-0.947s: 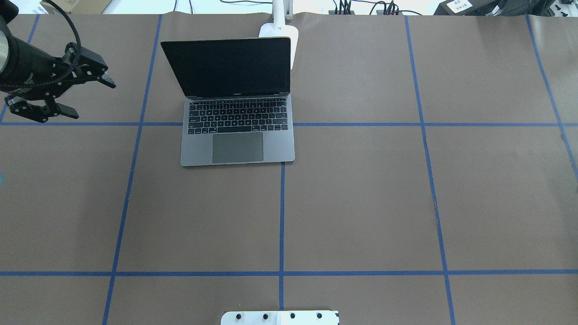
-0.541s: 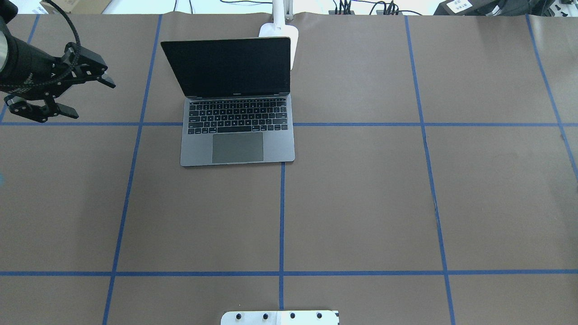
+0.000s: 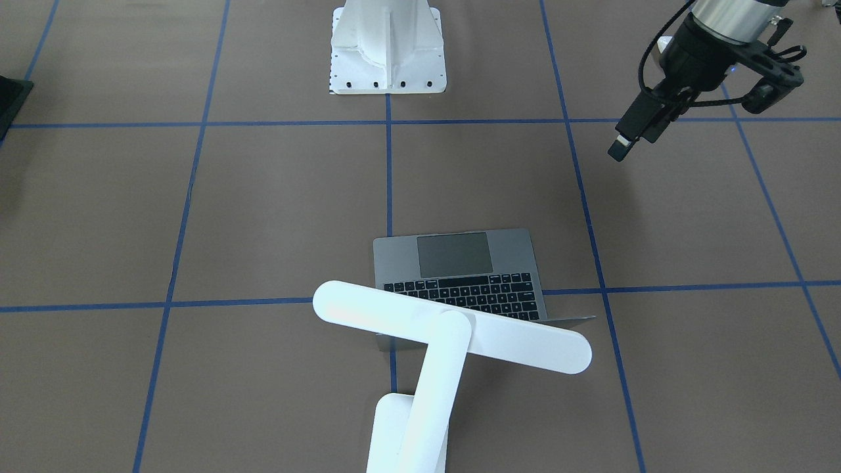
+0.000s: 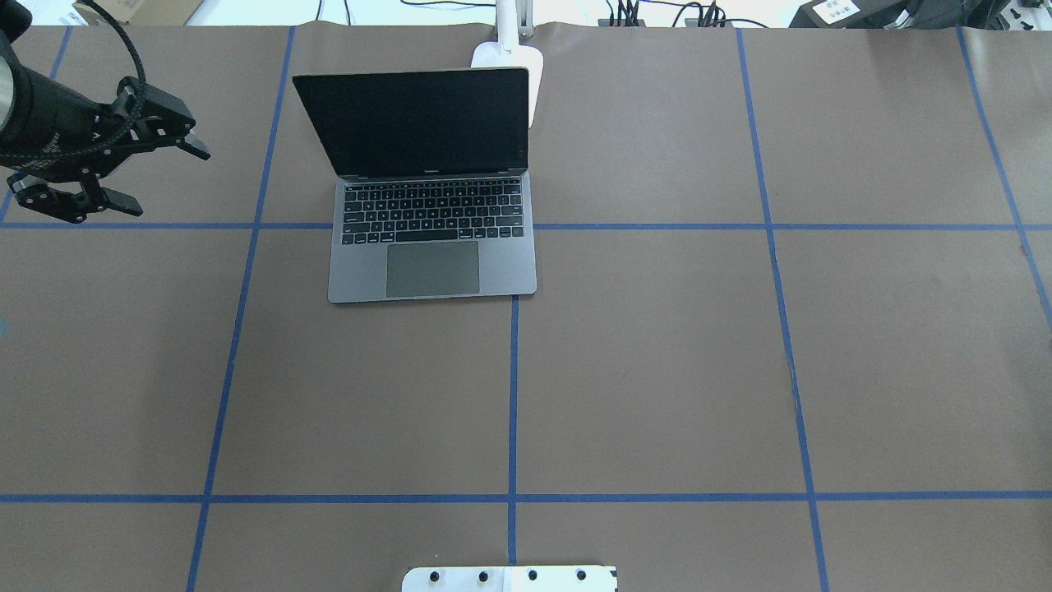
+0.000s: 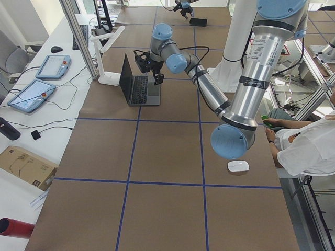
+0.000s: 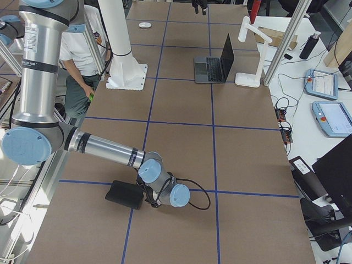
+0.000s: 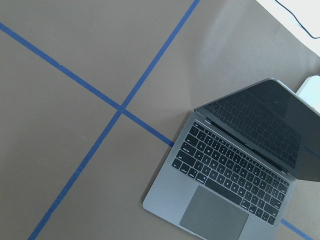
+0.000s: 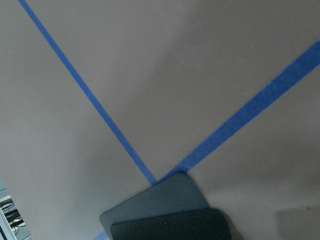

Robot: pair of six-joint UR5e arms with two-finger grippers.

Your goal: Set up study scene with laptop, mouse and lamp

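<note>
Overhead exterior view: what is the left tool (image 4: 168, 178) doing?

It is hanging over the worktop (image 4: 657, 370) near the view's left edge. Its two fingers are spreading wide apart, gripping nothing and touching nothing. It is staying well apart from the laptop (image 4: 431, 263).

And the right tool?

It is showing in the exterior right and left views, low over the worktop just beside the black mat (image 6: 125, 194). From there I cannot tell whether it is open or closed, or whether it is touching the mat. Its wrist camera is showing a mat corner lying on a crossing of blue tape (image 8: 95, 107), with no fingers in the picture.

Where are the task's things sitting?

The laptop is standing open, its dark screen upright and its base overlapping a tape crossing. The lamp (image 3: 453, 325) is standing just behind the screen, and its bar head is reaching out over the laptop's lid. The mouse (image 5: 238, 166) is lying flat near the robot's side of the worktop, towards the left end, well apart from both.

Is anything differing from the earlier pictures?

Hardly. The left tool is sitting where it was a moment ago, equally open. The laptop and lamp are sitting where they were.
</note>
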